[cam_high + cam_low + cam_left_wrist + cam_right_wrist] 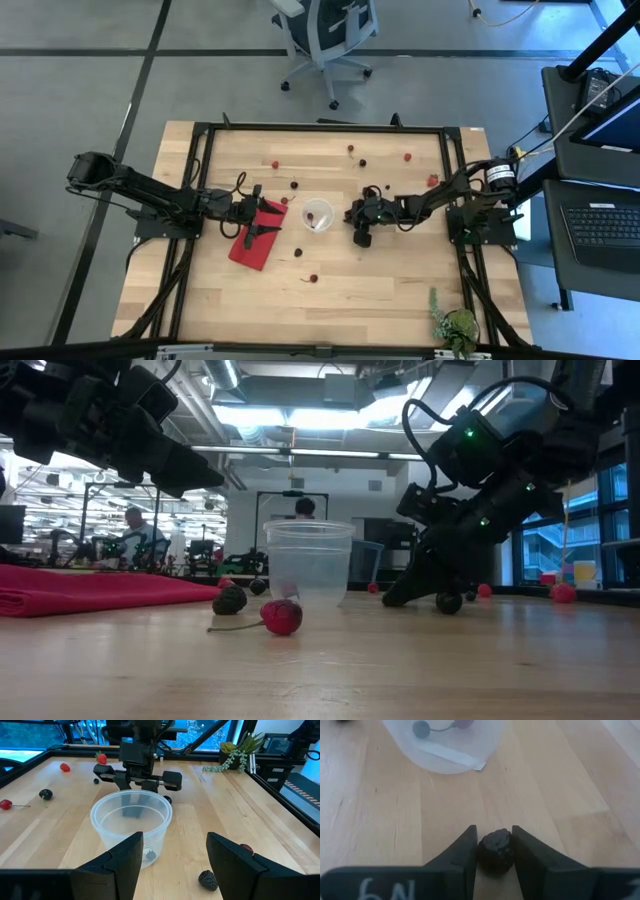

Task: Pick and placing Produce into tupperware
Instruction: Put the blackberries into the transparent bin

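Dark bumpy blackberry (495,851) pinched in the right gripper (494,854), low on the pale wooden tabletop (380,270)!
Grasp step in hand, I'd say; next call is a lift and a short carry to the small round clear plastic cup (318,215) just beside, one fruit already inside. Left gripper (174,857) hovers spread and empty over the magenta cloth (258,238). Loose red berries (275,165) dot the tabletop; behind, a bright workshop room with people.
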You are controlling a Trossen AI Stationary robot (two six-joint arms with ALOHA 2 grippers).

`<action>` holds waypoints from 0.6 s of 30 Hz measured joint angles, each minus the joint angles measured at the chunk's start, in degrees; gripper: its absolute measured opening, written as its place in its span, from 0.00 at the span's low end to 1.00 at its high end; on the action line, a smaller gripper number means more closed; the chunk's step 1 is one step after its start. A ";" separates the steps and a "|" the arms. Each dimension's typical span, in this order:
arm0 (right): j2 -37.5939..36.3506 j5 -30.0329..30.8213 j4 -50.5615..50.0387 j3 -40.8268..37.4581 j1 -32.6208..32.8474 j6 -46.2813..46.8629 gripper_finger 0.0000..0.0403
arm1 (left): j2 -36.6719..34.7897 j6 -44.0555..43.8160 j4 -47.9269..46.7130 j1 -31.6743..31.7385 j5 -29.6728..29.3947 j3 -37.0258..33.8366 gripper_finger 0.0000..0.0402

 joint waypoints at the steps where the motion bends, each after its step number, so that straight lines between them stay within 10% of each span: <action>1: -0.49 0.00 -0.24 -0.01 -0.02 0.05 0.26 | 0.00 0.00 -0.02 0.02 0.00 0.00 0.53; 8: -10.29 2.76 -17.78 5.55 -0.20 -0.04 0.26 | 0.00 0.00 -0.83 0.02 0.00 0.00 0.53; 18: -13.32 -0.21 -47.99 32.89 -0.37 -6.04 0.26 | 0.00 0.24 -2.60 0.02 0.00 0.00 0.53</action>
